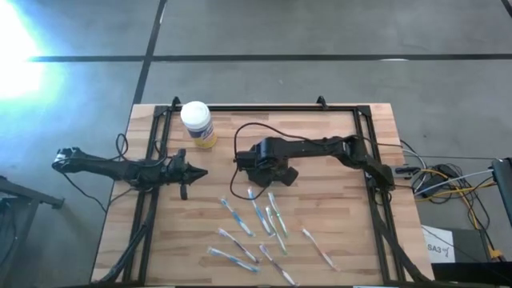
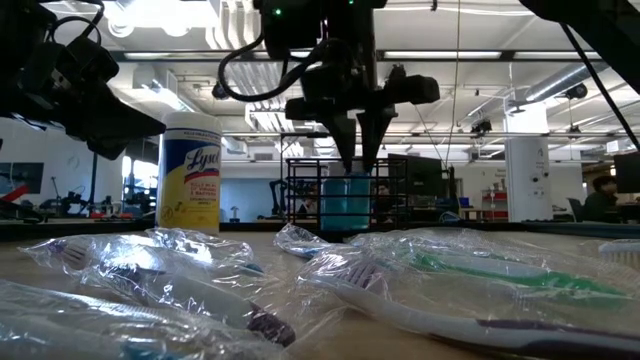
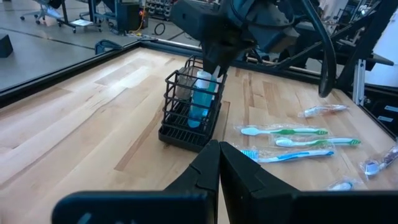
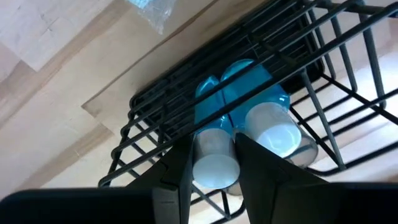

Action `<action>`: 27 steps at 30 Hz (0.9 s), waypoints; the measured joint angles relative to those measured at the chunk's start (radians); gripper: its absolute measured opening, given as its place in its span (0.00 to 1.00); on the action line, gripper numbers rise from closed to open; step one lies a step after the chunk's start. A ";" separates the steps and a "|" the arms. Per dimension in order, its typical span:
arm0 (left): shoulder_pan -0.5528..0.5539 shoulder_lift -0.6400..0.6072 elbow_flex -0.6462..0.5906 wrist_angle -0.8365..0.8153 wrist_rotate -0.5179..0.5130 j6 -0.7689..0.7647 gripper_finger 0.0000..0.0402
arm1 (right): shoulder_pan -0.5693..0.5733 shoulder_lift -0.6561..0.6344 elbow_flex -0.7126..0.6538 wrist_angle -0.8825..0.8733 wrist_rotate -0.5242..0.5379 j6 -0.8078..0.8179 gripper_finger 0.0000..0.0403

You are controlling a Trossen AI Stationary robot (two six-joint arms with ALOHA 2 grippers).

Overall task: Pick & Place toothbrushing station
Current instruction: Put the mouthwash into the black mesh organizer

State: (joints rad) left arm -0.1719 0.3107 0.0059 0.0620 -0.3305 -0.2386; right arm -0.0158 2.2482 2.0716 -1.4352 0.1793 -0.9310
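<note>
The toothbrushing station (image 3: pixel 186 121) is a small black wire rack with compartments, standing on its base mid-table. Blue bottles with white caps stand upright inside it. My right gripper (image 4: pixel 211 142) comes down onto the rack from above and is shut on one blue bottle (image 3: pixel 200 93); a second bottle (image 4: pixel 273 127) stands right beside it. In the high view the right gripper (image 1: pixel 264 164) hides most of the rack (image 1: pixel 286 176). My left gripper (image 1: pixel 196 172) waits shut and level at the table's left, its own fingers (image 3: pixel 217 168) pointing at the rack. My right gripper pinches the bottle's white cap (image 4: pixel 214 168) between its two fingers, one on each side. The fingers (image 2: pixel 360 140) point down from above. The bottle stands upright, its blue body (image 4: pixel 208 102) inside a rack compartment; whether its bottom rests on the rack's floor, I cannot tell.
A yellow jar with a white lid (image 1: pixel 197 124) stands at the far left. Several plastic-wrapped toothbrushes (image 1: pixel 256 216) lie scattered between the rack and the near edge. Black frame rails (image 1: pixel 264 108) run along the table's far edge and sides.
</note>
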 joint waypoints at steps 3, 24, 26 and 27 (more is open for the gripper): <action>0.000 0.000 0.000 0.001 0.000 -0.002 0.03 | 0.000 0.005 0.000 0.002 -0.001 0.012 0.23; 0.000 0.000 0.000 0.003 0.000 -0.003 0.03 | -0.018 0.005 -0.003 0.004 -0.011 0.079 0.32; 0.000 0.000 0.000 0.003 0.000 -0.003 0.03 | -0.017 0.005 -0.003 0.004 -0.008 0.086 0.33; 0.000 0.000 0.000 0.003 0.000 -0.004 0.03 | -0.017 0.005 -0.003 0.004 -0.008 0.087 0.33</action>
State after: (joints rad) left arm -0.1719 0.3103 0.0059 0.0650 -0.3305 -0.2424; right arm -0.0330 2.2536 2.0682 -1.4315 0.1714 -0.8441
